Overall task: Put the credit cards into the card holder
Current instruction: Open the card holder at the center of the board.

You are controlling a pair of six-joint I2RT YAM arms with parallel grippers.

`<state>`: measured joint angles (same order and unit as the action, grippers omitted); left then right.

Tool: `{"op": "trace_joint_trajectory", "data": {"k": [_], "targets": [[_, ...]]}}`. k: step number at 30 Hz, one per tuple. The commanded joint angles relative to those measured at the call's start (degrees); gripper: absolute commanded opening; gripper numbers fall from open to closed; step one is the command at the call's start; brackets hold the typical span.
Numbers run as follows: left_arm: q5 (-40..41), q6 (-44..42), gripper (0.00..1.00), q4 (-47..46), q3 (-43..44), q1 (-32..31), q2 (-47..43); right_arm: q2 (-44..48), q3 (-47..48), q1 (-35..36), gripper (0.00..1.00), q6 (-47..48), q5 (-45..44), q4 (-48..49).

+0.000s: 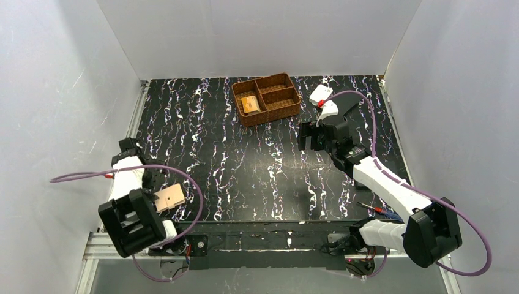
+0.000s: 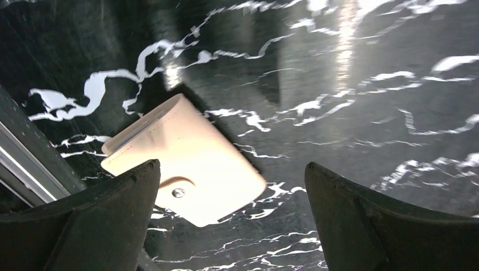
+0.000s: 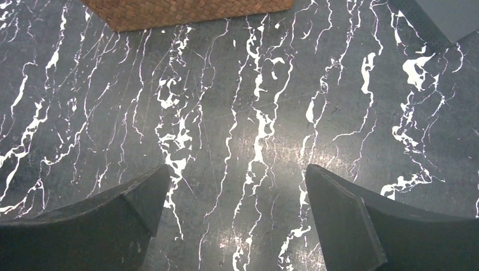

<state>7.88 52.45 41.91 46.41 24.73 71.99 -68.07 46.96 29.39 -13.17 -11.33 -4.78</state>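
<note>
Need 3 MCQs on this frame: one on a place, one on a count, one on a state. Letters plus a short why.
1. Where do the orange credit cards lie?
A) in the large left compartment of the woven basket
B) on top of the card holder
C) between the right gripper's fingers

2. How many compartments does the woven basket have?
A) two
B) three
C) four

3. What state is the left gripper in?
A) shut on a card
B) shut on the card holder
C) open, holding nothing

Answers:
1 A: the top view shows them inside the basket.
2 B: there is one large compartment and two small ones.
3 C: its jaws stand wide apart, and the closed card holder lies on the table beneath.
</note>
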Motion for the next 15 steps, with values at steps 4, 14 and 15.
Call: {"op": "trace_joint_trajectory", "data": {"k": [4, 14, 15], "targets": [[-9.94, 3.52, 0.99, -1.06, -4.49, 1.83, 4.14, 0.26, 0.41, 0.14, 1.0, -2.13, 3.31, 1.42], [-14.12, 13.28, 0.99, -5.05, -7.57, -26.67, 3.78, -3.48, 0.89, 1.47, 1.0, -4.35, 7.77, 2.34], [-14.68, 16.11, 0.99, -6.3, -7.57, -30.33, 4.19, -4.12, 0.93, 1.99, 1.0, -4.63, 8.34, 2.32]]}}
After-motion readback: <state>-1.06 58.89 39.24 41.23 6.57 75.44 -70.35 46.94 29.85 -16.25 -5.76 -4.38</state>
